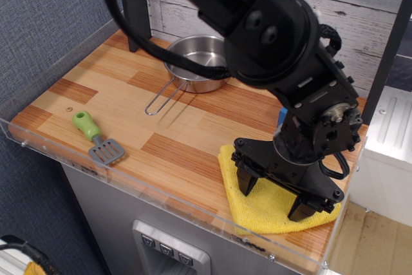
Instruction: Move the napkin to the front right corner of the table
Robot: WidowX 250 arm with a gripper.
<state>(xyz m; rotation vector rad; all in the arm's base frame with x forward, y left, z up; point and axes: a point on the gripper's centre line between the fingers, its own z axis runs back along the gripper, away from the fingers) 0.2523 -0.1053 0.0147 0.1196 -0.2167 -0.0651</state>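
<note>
Gripper [276, 194] points down, fingers spread apart, both tips pressing on the napkin [267, 207] at the table's [116, 88] 4 o'clock corner.

On the worktop [96, 85]: one yellow cloth [267, 207], one steel pan [196, 69], one green-handled spatula [98, 137], one blue block [282, 116], mostly hidden.

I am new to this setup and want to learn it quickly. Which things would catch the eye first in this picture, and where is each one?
The big black gripper dominates, its spread fingers pressing down on the bright yellow napkin near the front right corner of the table. A steel pan sits at the back, and a green-handled spatula lies at the front left.
</note>
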